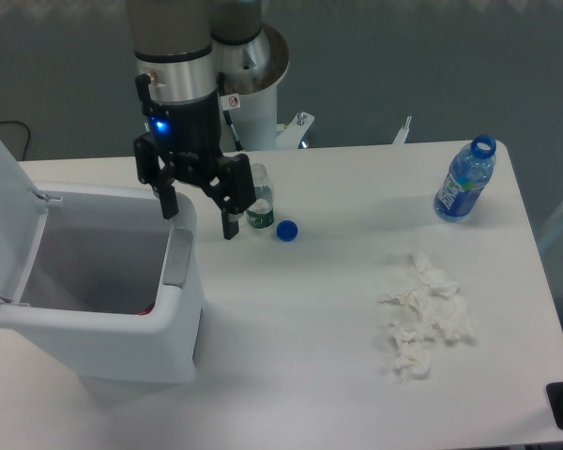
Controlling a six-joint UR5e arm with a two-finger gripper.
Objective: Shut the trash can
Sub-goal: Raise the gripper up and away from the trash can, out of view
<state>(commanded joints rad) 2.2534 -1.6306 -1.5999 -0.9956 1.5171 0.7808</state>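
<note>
white tabletop and grey floor are seen from the fixed camera, and the trash can [103, 300] is found at the left end of the table with nothing yet done: its lid [2, 178] is stood up at the far left edge and the inside is laid bare. the gripper [200, 214] is held with its fingers spread and empty, just above the can's right rim by the grey latch tab [176, 257], so the lid, on the opposite side of the opening, is judged the whole job left.

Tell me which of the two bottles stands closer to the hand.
The small clear bottle beside the hand, its blue cap lying next to it. The blue bottle stands far off at the table's right edge.
</note>
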